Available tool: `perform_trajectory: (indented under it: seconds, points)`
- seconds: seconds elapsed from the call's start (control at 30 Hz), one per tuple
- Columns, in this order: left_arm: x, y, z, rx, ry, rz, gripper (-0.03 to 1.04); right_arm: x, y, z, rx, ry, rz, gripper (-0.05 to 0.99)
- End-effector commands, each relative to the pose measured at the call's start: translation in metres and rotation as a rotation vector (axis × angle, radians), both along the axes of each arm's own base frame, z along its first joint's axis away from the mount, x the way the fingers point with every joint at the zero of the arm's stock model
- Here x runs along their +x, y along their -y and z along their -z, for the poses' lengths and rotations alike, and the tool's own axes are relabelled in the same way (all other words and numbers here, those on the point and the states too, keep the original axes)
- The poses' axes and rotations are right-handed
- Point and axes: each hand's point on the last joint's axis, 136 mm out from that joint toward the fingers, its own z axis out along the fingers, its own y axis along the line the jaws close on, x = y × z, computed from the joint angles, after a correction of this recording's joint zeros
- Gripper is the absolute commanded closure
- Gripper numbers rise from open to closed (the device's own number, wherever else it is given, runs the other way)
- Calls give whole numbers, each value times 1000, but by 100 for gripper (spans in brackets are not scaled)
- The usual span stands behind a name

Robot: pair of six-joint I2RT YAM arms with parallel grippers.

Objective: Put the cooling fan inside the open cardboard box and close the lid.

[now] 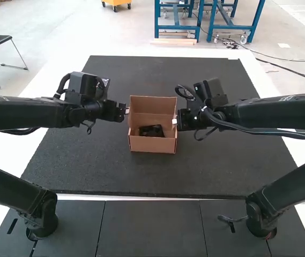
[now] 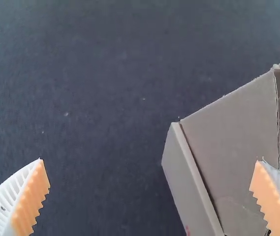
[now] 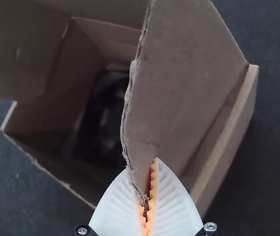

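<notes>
Work table with a dark mat, evenly lit

A black, fine-grained rubber mat (image 1: 88, 155) is spread below the left gripper (image 1: 125, 111) and the right gripper (image 1: 175, 122), and it extends well beyond both on either side. The mat is laid on a flat white table top (image 1: 7, 152), whose bare margins are seen outward of each gripper. Behind the grippers, toward the arm bases, smooth black rectangular panels (image 1: 152, 230) are set edge to edge along the table's near side. Close below the left gripper, the mat is seen to be speckled with pale flecks. The mat is lit softly and evenly.
</notes>
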Motion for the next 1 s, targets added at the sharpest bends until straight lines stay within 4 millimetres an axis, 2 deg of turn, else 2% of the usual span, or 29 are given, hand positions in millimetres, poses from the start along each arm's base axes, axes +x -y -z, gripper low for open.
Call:
perform_trajectory:
  seconds: [0.0,0.3,0.43,0.47,0.5,0.57,0.6,0.63,0.8,0.97]
  points:
    - [-1,-3,-11,-20,25,-4,5,-9,-6,-2,19,-9,-26,95]
    - [1,-4,-21,-31,52,-11,5,-13,7,16,-51,-13,-9,95]
    - [6,-3,-33,-41,81,-13,5,-15,8,20,-57,-20,-8,95]
    - [7,-2,-36,-44,88,-13,5,-13,9,19,-49,-26,6,91]
    - [8,-2,-39,-45,94,-15,5,-11,8,15,-36,-26,17,76]
    - [11,-1,-44,-48,103,-15,5,-7,5,6,-28,-17,15,28]
    - [11,0,-46,-49,104,-13,5,-5,3,1,-27,-13,12,9]
    - [13,-1,-49,-50,109,-16,5,-4,2,-3,-29,-16,10,2]
    - [20,3,-58,-53,117,-14,5,0,1,-30,-4,-4,-1,2]
    - [30,8,-63,-56,129,-14,5,-1,20,-59,42,38,50,3]
